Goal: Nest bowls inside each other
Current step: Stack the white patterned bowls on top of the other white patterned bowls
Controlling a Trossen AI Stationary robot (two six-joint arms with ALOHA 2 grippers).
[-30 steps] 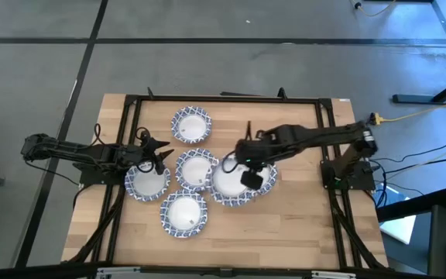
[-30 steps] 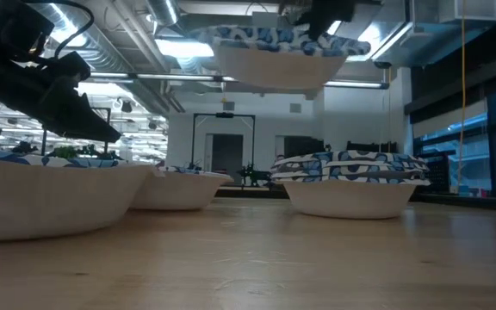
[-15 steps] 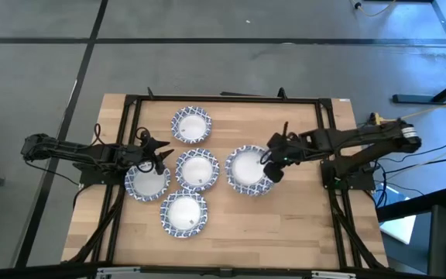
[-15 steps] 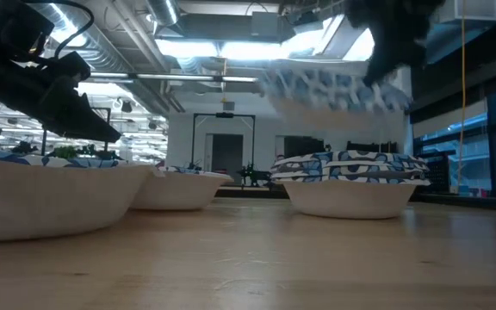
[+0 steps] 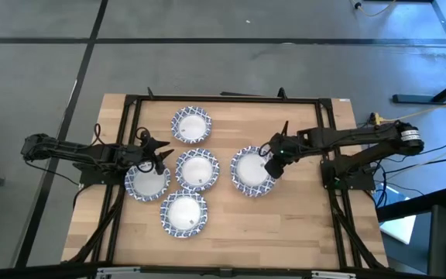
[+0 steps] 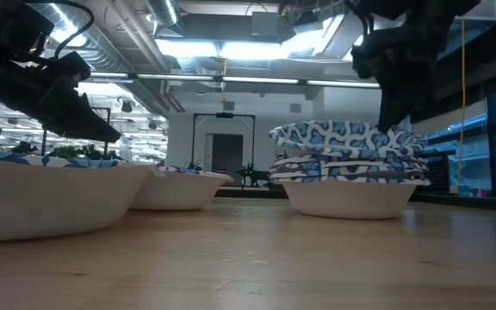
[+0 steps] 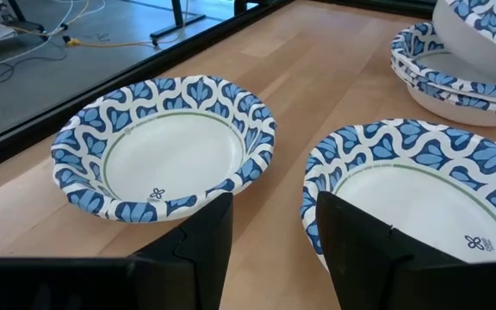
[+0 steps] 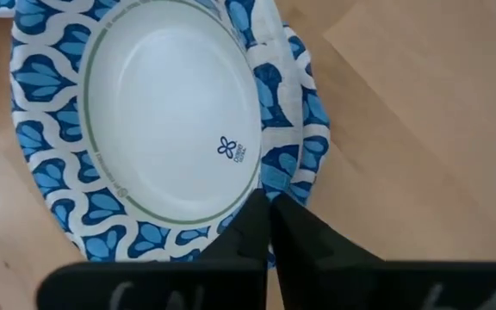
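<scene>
I see the right gripper [image 5: 270, 164] at the right edge of the stack of bowls [image 5: 251, 171], right of counter centre; from its wrist camera the jaws look pinched together on the rim of the top bowl [image 8: 166, 129], no gap between the tips. In the low view the top bowl sits tilted on the stack [image 6: 350, 164], rim higher on the side away from that arm, mouth up; round, so no long axis to call.

Four single bowls sit mouth up left of the stack: the far bowl [image 5: 190, 125]; the middle bowl [image 5: 197, 170] just beside the stack; the near bowl [image 5: 183, 215]; the left bowl [image 5: 147, 180].

The left gripper [image 5: 156, 152] hangs over the left bowl's far edge; its wrist view shows the jaws spread apart, grasping nothing. The wooden counter [image 5: 300, 232] carries everything.
</scene>
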